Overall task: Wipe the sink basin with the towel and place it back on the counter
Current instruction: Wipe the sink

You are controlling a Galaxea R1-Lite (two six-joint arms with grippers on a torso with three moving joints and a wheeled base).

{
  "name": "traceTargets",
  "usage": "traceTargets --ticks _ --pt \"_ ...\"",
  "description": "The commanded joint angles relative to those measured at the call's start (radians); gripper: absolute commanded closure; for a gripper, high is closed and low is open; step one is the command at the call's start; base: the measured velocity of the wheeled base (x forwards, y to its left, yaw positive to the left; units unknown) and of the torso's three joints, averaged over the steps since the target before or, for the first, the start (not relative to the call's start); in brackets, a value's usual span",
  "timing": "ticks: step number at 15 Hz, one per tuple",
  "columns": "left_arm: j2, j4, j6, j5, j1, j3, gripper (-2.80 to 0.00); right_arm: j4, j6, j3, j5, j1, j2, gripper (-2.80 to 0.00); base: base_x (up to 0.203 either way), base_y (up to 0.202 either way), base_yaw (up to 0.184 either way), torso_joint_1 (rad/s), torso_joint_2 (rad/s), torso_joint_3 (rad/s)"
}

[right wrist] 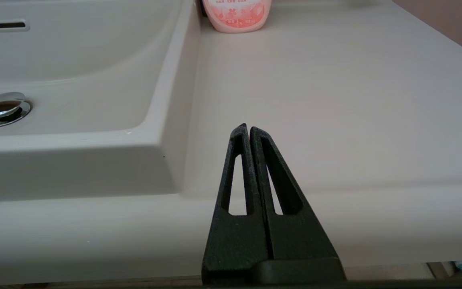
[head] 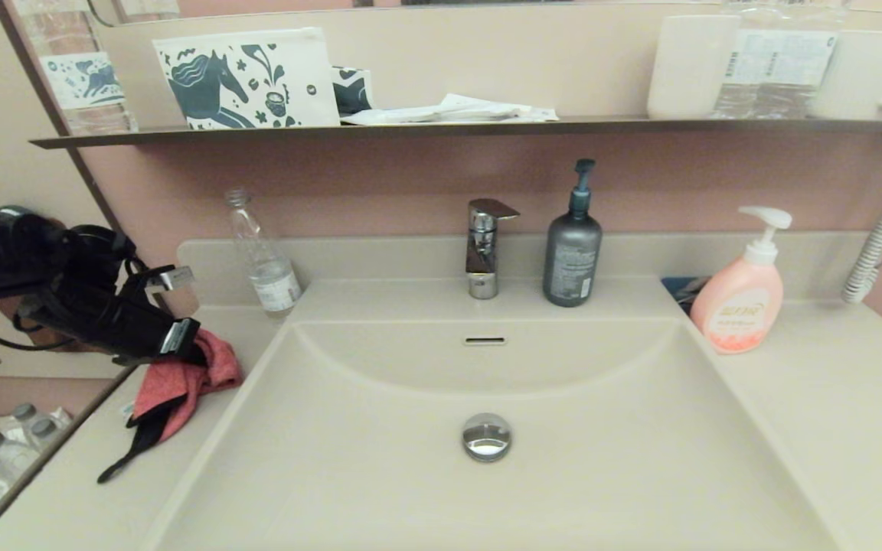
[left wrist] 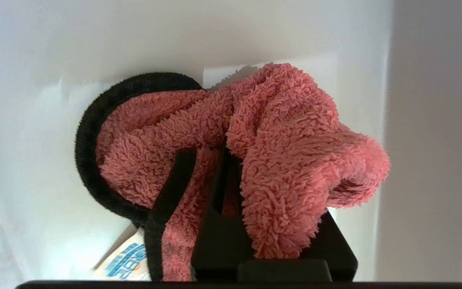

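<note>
- Left claw (head: 184, 344): we find it at roughly 9 o'clock of the sink basin (head: 487, 459), over the left stretch of the bench (head: 73, 490). Our left wrist view shows its fingers (left wrist: 215, 224) clamped on the towel (left wrist: 255, 160), with pile bunched around and over them.
- Towel: in the head view the towel (head: 181, 383) is coral-red with black trim. It hangs from the left claw, outside the basin. A black strip trails toward 7 o'clock and ends on the bench surface. We cannot tell whether the red bulk rests on the bench or is lifted clear.
- Right claw (right wrist: 249, 130): seen only in the right wrist view, fingers pressed together with nothing between them. It sits low at the front edge of the bench, at about 4 o'clock of the basin, apart from the bench top.
- Sink basin: wide, cream, sloping sides. The chrome drain plug (head: 487, 436) lies at its centre; the overflow slot (head: 485, 340) is on the back wall at 12 o'clock.
- Tap (head: 485, 249): upright at 12 o'clock, behind the basin rim.
- Grey pump bottle (head: 572, 245): upright, just beside the tap, at about 1 o'clock.
- Pink soap bottle (head: 739, 302): upright on the bench at 2 o'clock, near the basin's right corner.
- Clear plastic bottle (head: 261, 256): upright, at 10 o'clock, near the back edge.
- Wall shelf (head: 441, 128): above the tap, carrying a printed pouch (head: 246, 76) and white mugs (head: 690, 65).
</note>
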Motion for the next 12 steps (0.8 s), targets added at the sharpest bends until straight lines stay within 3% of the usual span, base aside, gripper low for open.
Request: traceTargets --ticks 1,3,8,12 --pt "0.068 0.0 -0.085 -0.014 -0.041 -0.08 0.0 0.0 0.0 0.0 0.0 0.0 0.001 0.0 0.0 0.0 0.0 0.0 0.0 0.0" --pt "0.097 -0.003 -0.132 -0.025 -0.076 -0.12 0.0 0.0 0.0 0.0 0.0 0.0 0.001 0.0 0.0 0.0 0.0 0.0 0.0 0.0" --pt "0.161 -0.003 -0.132 -0.039 -0.108 -0.259 0.0 0.0 0.0 0.0 0.0 0.0 0.001 0.0 0.0 0.0 0.0 0.0 0.0 0.0" --pt "0.175 -0.003 -0.128 -0.052 -0.117 -0.267 0.0 0.0 0.0 0.0 0.0 0.0 0.001 0.0 0.0 0.0 0.0 0.0 0.0 0.0"
